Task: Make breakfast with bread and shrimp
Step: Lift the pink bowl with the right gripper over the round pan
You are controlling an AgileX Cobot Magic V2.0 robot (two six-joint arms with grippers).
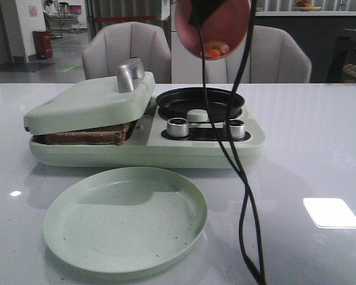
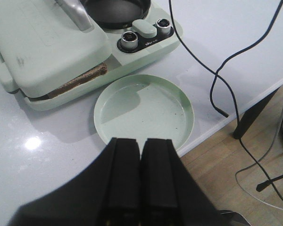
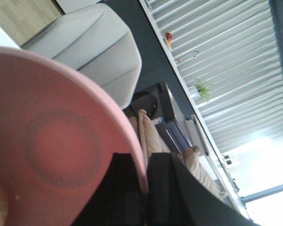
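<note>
Front view: orange-pink shrimp (image 1: pixel 216 50) inside tilted pink bowl (image 1: pixel 234 27) above black pan (image 1: pixel 200 102).

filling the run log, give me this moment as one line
right tool: shut on tilted pink bowl rim | orange-pink shrimp: in bowl above round black pan | left tool: shut, empty

The cooker (image 1: pixel 136 148) is pale mint green, its lid (image 1: pixel 89 104) the same shade with a silver handle (image 1: pixel 130 75) and two silver knobs (image 1: pixel 178 127). The pan (image 1: pixel 200 104) on its right is black. The bread (image 1: pixel 89 136) under the lid shows brown. The near plate (image 1: pixel 124 221) is mint green – plain, with no flecks. The bowl (image 1: pixel 212 27) is pink with a faint grey ring inside, the shrimp (image 1: pixel 215 49) orange and whitish. The table (image 1: pixel 320 148) is glossy white, the cables (image 1: pixel 243 196) black – both grippers (image 2: pixel 140 155) black too
</note>
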